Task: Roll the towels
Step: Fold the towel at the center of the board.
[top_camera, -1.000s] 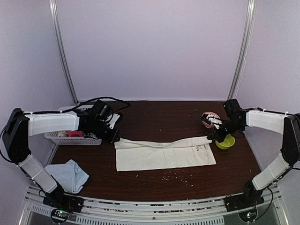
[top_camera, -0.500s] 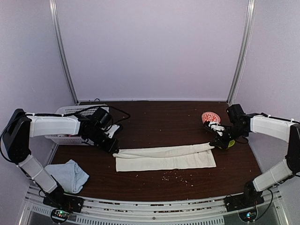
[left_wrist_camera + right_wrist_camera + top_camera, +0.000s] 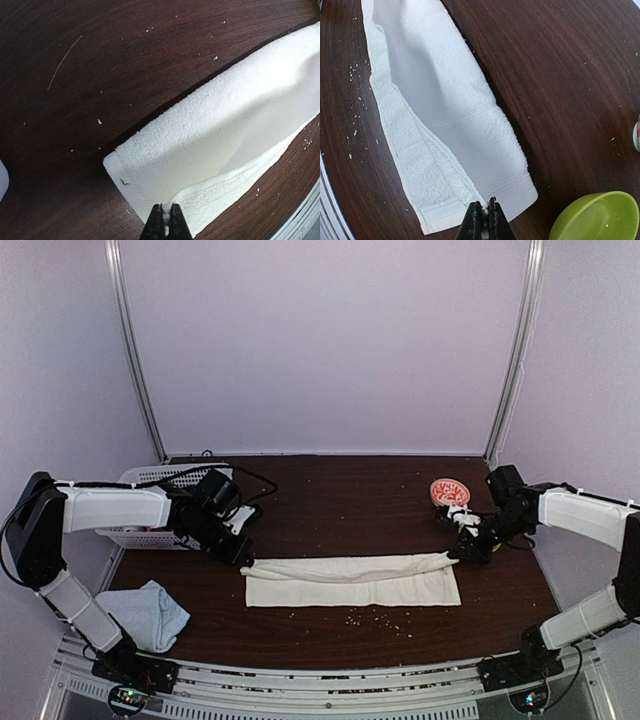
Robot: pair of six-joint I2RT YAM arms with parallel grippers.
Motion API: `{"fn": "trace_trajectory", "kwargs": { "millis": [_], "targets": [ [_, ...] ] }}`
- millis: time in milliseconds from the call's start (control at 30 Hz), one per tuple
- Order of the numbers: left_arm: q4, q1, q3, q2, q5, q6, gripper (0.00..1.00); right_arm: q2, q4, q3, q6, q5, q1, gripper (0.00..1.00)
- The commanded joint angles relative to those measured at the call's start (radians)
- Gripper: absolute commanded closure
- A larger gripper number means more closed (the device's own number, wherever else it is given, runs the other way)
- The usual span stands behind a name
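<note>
In the top view, a long cream-white cloth towel [image 3: 350, 580] lay across the middle of the dark brown wooden table [image 3: 340, 490], doubled lengthwise, with a strip of its lower layer showing along the near side. The left gripper [image 3: 243, 558] sat at the towel's left end and the right gripper [image 3: 458, 554] at its right end. A crumpled pale blue cloth towel [image 3: 150, 612] lay at the near left corner, well apart from the white one. A white slotted plastic basket [image 3: 125, 536] stood behind the left arm, and a small red-and-white round dish [image 3: 449, 490] behind the right gripper. Pale crumbs [image 3: 375, 618] dotted the table in front of the towel.

In the left wrist view, the black fingers [image 3: 176, 225] were pinched together on the folded-over edge of the white towel.

In the right wrist view, the fingers [image 3: 472, 224] were likewise clamped on the towel's hem, just beside a lime-green plastic bowl [image 3: 597, 217].
</note>
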State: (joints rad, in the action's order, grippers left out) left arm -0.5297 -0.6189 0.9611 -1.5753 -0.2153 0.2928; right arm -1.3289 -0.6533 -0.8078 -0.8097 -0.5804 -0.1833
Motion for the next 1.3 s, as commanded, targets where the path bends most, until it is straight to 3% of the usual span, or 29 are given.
{"fn": "trace_trajectory", "kwargs": {
  "millis": [0, 733, 1267],
  "targets": [
    [-0.004, -0.004, 0.034, 0.031, 0.01, -0.024, 1.0, 0.038, -0.072, -0.052, -0.046, -0.037, 0.008, 1.0],
    [-0.06, -0.004, 0.002, -0.004, -0.026, -0.026, 1.0, 0.022, -0.216, 0.024, -0.221, -0.044, -0.012, 0.98],
    [-0.074, -0.005, -0.003, -0.053, -0.058, -0.048, 1.0, 0.007, -0.234, 0.093, -0.268, 0.054, -0.13, 0.95]
  ]
}}
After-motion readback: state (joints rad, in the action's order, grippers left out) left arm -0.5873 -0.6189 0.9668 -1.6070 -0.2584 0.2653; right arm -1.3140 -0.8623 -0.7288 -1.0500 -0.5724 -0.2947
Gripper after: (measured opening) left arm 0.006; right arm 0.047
